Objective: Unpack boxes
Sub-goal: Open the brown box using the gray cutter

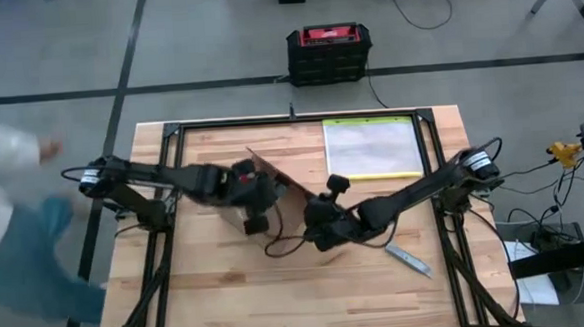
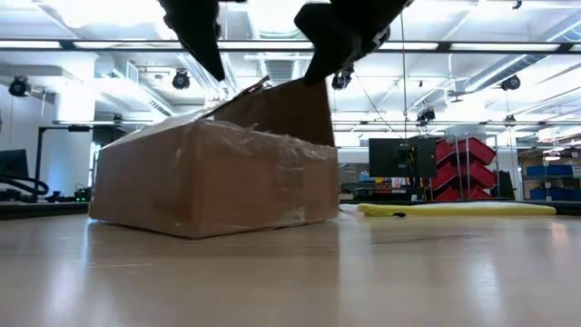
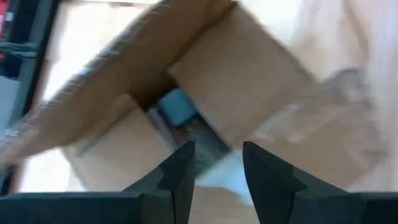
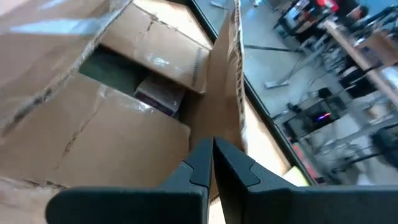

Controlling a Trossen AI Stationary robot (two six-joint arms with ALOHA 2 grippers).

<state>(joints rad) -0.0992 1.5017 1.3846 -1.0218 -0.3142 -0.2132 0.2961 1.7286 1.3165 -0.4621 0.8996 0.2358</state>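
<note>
We see the right gripper, fingers pinched shut on a raised flap of the box; left gripper hovers over the opening, half open, holding nothing.

A: Any lettering showing on the carton or the black-and-red case?
B: Nothing readable, no label, brand or number comes through on either, from any view.

Grey floor is showing dark seam lines around the wooden table. A black-and-red case is sitting beyond the far edge. Ceiling light strips are glowing overhead. Red bins and a dark monitor are standing in the background.
</note>
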